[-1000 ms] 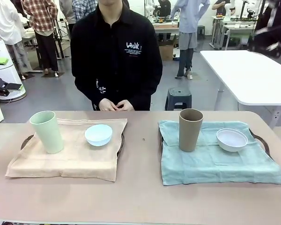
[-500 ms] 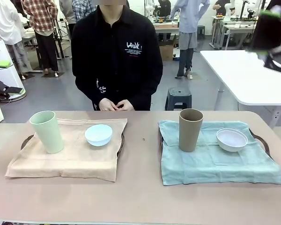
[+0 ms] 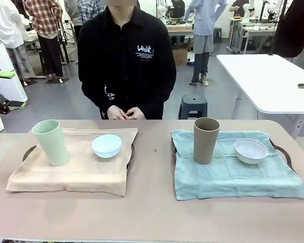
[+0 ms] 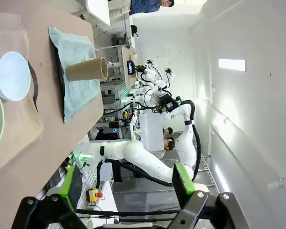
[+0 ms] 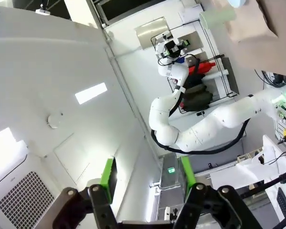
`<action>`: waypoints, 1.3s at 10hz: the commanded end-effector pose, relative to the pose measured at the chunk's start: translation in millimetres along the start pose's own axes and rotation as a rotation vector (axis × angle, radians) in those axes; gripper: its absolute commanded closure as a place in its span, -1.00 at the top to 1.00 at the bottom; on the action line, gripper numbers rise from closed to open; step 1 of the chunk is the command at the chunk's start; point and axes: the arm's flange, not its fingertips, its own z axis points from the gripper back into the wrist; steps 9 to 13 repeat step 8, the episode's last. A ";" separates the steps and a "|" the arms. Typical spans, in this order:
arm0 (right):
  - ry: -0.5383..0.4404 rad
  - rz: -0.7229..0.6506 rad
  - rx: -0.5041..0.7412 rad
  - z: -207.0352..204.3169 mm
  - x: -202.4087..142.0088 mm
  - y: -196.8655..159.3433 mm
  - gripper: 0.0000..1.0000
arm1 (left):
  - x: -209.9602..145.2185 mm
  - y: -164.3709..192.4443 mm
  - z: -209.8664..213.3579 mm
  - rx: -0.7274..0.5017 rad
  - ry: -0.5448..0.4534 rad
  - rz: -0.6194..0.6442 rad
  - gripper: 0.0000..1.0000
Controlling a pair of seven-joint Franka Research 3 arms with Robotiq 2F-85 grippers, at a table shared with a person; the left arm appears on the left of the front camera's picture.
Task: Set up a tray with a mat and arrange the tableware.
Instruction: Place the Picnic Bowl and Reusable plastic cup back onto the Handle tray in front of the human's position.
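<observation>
- Two settings are sitting side by side on the surface, each a tray under a cloth, so the layout is looking finished or close to it.
- Green tumbler is standing upright on the beige mat, blue bowl just beside it.
- Brown tumbler is standing on the teal mat, white bowl near it; this pairing is mirroring the other tray.
- Person's hands are resting clasped at the far edge, touching nothing.
- Left gripper is pointing sideways along the surface, jaws standing wide apart and empty; tableware is lying well off from them.
- Right gripper is aiming up at the ceiling, jaws partly apart, nothing between them; tableware is well away.
</observation>
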 end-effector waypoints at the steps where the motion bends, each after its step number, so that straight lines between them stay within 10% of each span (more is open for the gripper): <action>1: -0.001 0.015 0.046 0.7 5.8 3.7 0.37 | -1.2 -0.7 0.4 -0.007 0.003 -0.034 1.00; 13: -0.001 0.015 0.046 0.7 5.8 3.7 0.37 | -1.2 -0.7 0.4 -0.007 0.003 -0.034 1.00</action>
